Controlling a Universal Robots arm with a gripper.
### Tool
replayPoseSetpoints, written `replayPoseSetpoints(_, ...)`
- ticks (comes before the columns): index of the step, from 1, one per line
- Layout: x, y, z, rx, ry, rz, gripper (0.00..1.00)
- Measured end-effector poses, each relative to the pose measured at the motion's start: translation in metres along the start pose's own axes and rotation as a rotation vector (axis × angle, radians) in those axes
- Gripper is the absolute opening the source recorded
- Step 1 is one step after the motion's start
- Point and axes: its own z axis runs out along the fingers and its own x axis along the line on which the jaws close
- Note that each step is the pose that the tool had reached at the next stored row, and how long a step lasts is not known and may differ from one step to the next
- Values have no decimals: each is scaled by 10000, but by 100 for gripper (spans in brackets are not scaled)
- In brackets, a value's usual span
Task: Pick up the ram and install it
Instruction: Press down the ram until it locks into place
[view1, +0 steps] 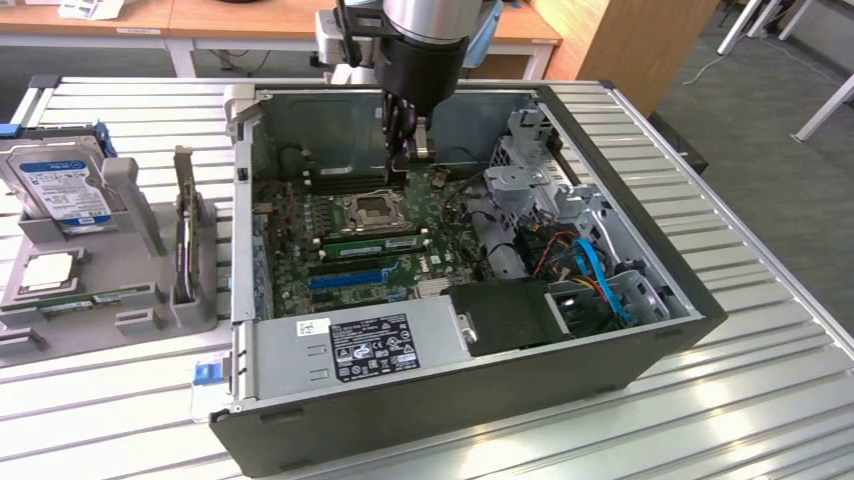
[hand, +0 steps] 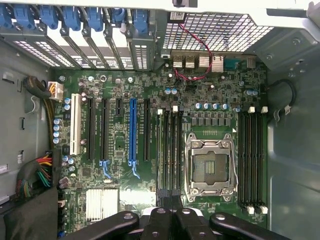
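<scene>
One arm, one gripper (view1: 406, 158), fingers pressed together with nothing green between them as far as I can see. It hangs low inside the open case (view1: 641, 250), over one end of the near bank of slots. One green stick that looks like the ram (view1: 375, 243) sits on the near side of the CPU socket (view1: 370, 211), the same side as the gripper, long axis running along the slots. Two banks of black slots, one on each side of that socket.
</scene>
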Motion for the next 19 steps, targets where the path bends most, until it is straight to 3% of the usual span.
replayPoseSetpoints(19,0,0,0,0,0,0,10)
